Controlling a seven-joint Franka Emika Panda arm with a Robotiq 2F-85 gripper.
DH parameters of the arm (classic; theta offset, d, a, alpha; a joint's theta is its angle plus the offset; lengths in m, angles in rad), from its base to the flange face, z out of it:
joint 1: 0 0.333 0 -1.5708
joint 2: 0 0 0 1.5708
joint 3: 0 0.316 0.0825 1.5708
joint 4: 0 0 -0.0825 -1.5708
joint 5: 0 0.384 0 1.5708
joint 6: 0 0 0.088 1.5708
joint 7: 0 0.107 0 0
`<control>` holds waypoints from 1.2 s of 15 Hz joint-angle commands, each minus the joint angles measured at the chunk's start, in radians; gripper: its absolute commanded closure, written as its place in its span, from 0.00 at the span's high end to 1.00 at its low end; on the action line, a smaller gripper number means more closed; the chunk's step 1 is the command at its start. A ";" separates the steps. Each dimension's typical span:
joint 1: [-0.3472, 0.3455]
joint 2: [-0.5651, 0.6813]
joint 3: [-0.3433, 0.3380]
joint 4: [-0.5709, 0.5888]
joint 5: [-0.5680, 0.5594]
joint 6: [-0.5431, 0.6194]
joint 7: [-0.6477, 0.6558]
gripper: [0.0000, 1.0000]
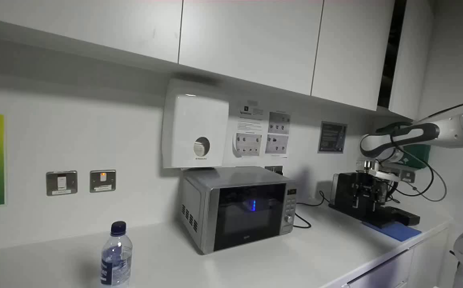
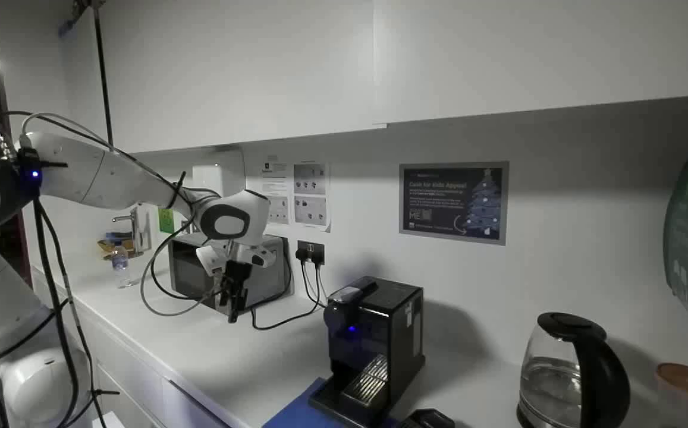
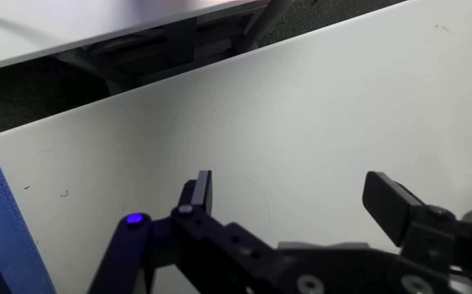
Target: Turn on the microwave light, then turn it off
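The silver-grey microwave (image 1: 237, 178) stands on the white counter against the wall, its door shut. Its dark window (image 1: 235, 224) shows a small blue glint, and no lit interior can be made out. The control strip (image 1: 290, 210) with buttons and a round knob is at the door's right. In an exterior view the microwave (image 2: 278, 267) is partly hidden behind my arm. My gripper (image 3: 289, 188) is open and empty, pointing down above the counter. It is well apart from the microwave, on its control-strip side, as both exterior views show the gripper (image 1: 364, 204) (image 2: 234, 315).
A black coffee machine (image 2: 406, 333) stands by a blue cloth (image 3: 7, 228), with a kettle (image 2: 569, 380) beyond. A water bottle (image 1: 116, 256) stands left of the microwave. Cables (image 2: 272, 324) run to a wall socket (image 2: 310, 251). Cupboards (image 1: 251, 44) overhang the counter.
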 commanded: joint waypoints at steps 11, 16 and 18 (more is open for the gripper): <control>-0.004 -0.001 0.051 -0.010 -0.005 0.017 0.018 1.00; 0.026 0.005 0.128 -0.029 0.003 0.025 0.059 1.00; 0.043 0.007 0.158 -0.034 0.006 0.033 0.080 1.00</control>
